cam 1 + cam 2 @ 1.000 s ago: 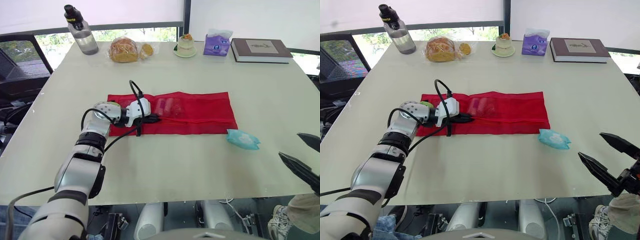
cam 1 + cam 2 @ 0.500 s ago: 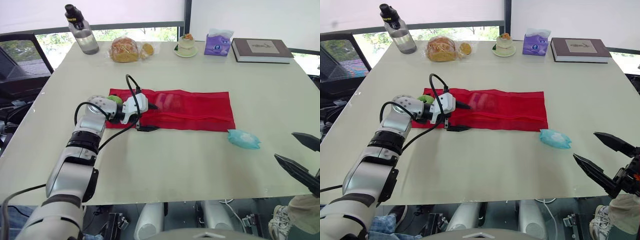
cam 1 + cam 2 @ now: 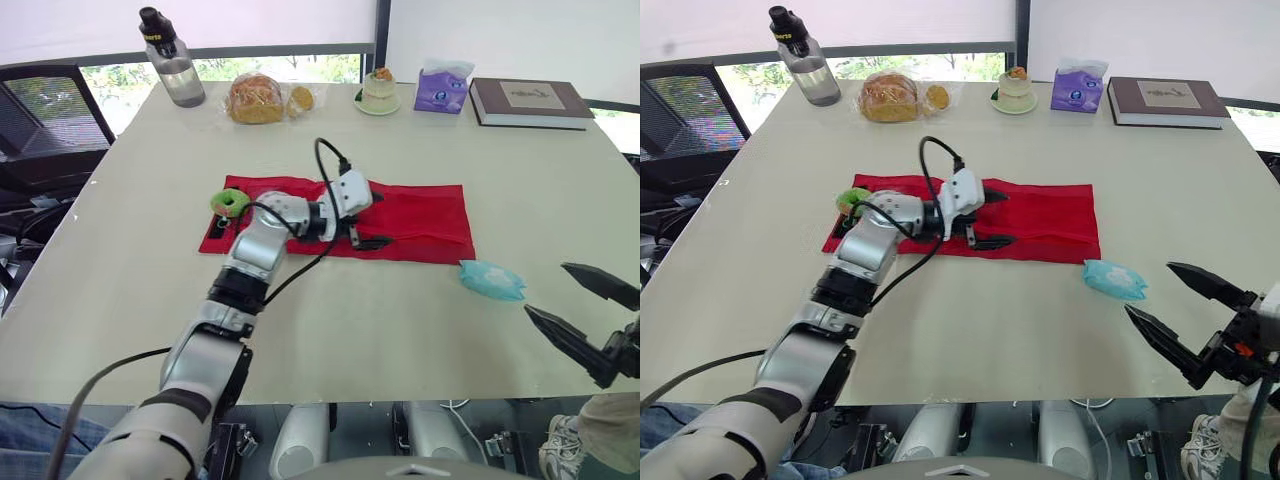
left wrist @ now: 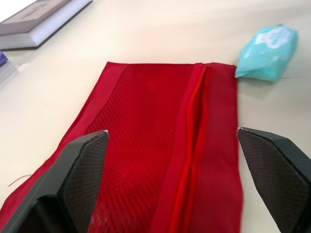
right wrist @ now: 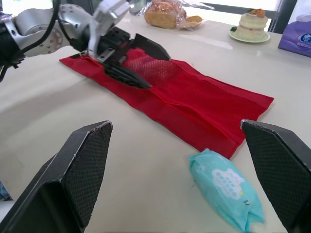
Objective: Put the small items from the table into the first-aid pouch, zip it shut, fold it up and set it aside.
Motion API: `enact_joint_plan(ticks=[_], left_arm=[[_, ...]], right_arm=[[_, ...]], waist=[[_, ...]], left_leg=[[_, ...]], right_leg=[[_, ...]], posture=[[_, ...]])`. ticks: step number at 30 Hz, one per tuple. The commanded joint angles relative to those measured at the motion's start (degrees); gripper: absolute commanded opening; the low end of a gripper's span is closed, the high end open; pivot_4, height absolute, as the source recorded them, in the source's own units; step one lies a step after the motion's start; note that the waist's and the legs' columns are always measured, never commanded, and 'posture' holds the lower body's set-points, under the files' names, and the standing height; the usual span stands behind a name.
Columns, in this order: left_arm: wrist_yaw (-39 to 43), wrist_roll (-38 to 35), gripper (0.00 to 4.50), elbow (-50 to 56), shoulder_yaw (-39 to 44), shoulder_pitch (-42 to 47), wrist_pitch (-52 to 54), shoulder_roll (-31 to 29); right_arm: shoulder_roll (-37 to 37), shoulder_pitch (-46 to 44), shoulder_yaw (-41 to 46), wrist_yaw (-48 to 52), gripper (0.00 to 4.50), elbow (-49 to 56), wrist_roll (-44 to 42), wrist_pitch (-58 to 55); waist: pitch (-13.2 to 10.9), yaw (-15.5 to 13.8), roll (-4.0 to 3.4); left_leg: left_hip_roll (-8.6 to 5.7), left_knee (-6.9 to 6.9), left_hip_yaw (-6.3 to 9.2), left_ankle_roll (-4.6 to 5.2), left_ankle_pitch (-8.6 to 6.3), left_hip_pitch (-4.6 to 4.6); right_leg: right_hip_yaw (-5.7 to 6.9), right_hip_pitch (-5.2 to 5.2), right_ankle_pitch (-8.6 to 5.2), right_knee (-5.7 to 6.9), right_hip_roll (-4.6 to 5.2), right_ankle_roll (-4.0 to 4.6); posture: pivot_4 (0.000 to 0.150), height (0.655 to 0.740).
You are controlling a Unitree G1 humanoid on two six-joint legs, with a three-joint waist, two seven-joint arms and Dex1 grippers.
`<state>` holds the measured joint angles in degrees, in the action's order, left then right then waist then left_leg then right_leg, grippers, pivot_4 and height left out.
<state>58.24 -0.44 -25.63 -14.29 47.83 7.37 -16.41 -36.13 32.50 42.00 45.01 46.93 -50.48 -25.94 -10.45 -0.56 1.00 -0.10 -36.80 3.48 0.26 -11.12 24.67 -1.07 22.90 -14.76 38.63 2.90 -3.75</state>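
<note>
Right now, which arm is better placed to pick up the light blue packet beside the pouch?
Right. The right gripper is open and close to the packet, with nothing between them. The left gripper is open over the red pouch, farther away.

The left arm [image 3: 262, 240] hides a stretch of the red pouch [image 3: 420, 215], and whatever sits inside its mesh is too faint to tell.

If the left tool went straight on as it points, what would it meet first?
The red pouch: the open left tool points along its mesh toward the far end. The teal packet lies off to one side, probably missed. Height above the fabric is unclear.
</note>
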Motion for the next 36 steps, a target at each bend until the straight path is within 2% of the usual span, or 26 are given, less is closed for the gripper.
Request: enact_joint_plan(ticks=[1, 5, 13, 16, 18, 22, 23, 31, 34, 36], left_arm=[[-5.55, 2.72, 4.48, -4.19, -1.69, 2.23, -0.74, 3.59], [-10.08, 5.44, 4.48, -12.89, -2.68, 5.41, -4.89, 7.53], [-11.14, 7.5, 4.48, -27.5, -3.26, 11.19, -12.41, 10.53], [-11.97, 7.84, 3.79, -30.9, -2.8, 12.88, -13.65, 11.04], [-12.21, 7.65, 2.67, -32.32, -2.32, 13.65, -13.93, 11.37], [-12.2, 7.32, 0.78, -33.45, -1.69, 14.07, -14.26, 11.95], [-12.14, 7.2, 0.16, -33.48, -1.47, 13.98, -14.11, 12.14], [-12.24, 7.23, 0.07, -32.71, -0.61, 14.17, -13.97, 13.37], [-12.07, 7.44, 0.07, -32.0, -0.73, 13.78, -14.16, 13.5], [-12.01, 7.5, 0.07, -31.38, -0.83, 13.38, -14.15, 13.47]], right_arm=[[1.45, 1.22, -0.85, -1.35, 4.5, 2.24, 2.44, 2.22], [2.44, 1.92, -1.17, -2.69, 4.5, 3.14, 3.32, 2.95], [2.6, 2.42, -1.34, -3.14, 4.5, 2.74, 5.08, 4.16], [2.83, 2.89, -1.14, -3.2, 4.5, 2.7, 5.52, 4.44], [2.99, 3.48, -1.08, -3.33, 4.5, 2.84, 5.34, 4.28], [2.75, 3.81, -1.37, -3.68, 4.5, 2.78, 5.32, 4.31], [2.5, 3.78, -1.87, -3.98, 4.5, 2.64, 5.86, 4.03], [-3.73, -0.93, -9.37, -6.26, 4.5, -2.56, 16.19, 1.02], [-10.27, -7.23, -16.27, -4.93, 4.5, -9.77, 22.06, -0.88], [-11.88, -11.35, -19.84, -4.26, 4.5, -13.9, 23.68, -1.16]], waist=[[0.0, -0.11, 0.0], [-0.01, -0.18, 0.01], [-0.01, -0.12, 0.01], [-0.01, -0.15, 0.02], [-0.01, -0.15, 0.02], [-0.01, -0.08, 0.01], [-0.01, -0.09, 0.01], [-0.01, -0.15, 0.02], [-0.01, -0.01, 0.05], [-0.01, -0.11, 0.03]], left_leg=[[-0.01, 0.0, 0.01, 0.0, 0.0, 0.0], [-0.1, -0.06, 0.04, 0.0, 0.0, 0.05], [-0.11, -0.05, 0.03, 0.0, 0.0, 0.04], [-0.12, -0.05, 0.04, 0.0, 0.0, 0.06], [-0.13, -0.05, 0.04, 0.0, 0.0, 0.06], [-0.13, -0.05, 0.04, 0.0, 0.0, 0.05], [-0.12, -0.05, 0.04, 0.0, 0.0, 0.05], [-0.15, -0.06, 0.03, 0.0, 0.0, 0.05], [-0.18, -0.09, -0.01, 0.0, 0.0, 0.06], [-0.2, -0.14, 0.0, 0.0, 0.0, 0.05]], right_leg=[[0.01, 0.0, 0.0, 0.0, 0.0, -0.01], [-0.04, 0.0, -0.02, 0.0, 0.01, -0.06], [-0.04, 0.0, -0.03, 0.0, 0.01, -0.06], [-0.03, 0.0, -0.03, -0.01, 0.02, -0.06], [-0.03, 0.0, -0.03, -0.01, 0.02, -0.07], [-0.04, 0.0, -0.03, -0.01, 0.03, -0.07], [-0.04, 0.0, -0.03, -0.01, 0.03, -0.07], [-0.04, 0.0, -0.02, -0.01, 0.04, -0.06], [-0.08, 0.0, -0.01, -0.01, 0.06, -0.05], [-0.1, -0.03, 0.06, -0.01, 0.05, 0.06]], posture=[[0.15, 0.74], [0.15, 0.74], [0.15, 0.74], [0.15, 0.74], [0.15, 0.74], [0.15, 0.74], [0.15, 0.74], [0.15, 0.74], [0.15, 0.74], [0.15, 0.74]])
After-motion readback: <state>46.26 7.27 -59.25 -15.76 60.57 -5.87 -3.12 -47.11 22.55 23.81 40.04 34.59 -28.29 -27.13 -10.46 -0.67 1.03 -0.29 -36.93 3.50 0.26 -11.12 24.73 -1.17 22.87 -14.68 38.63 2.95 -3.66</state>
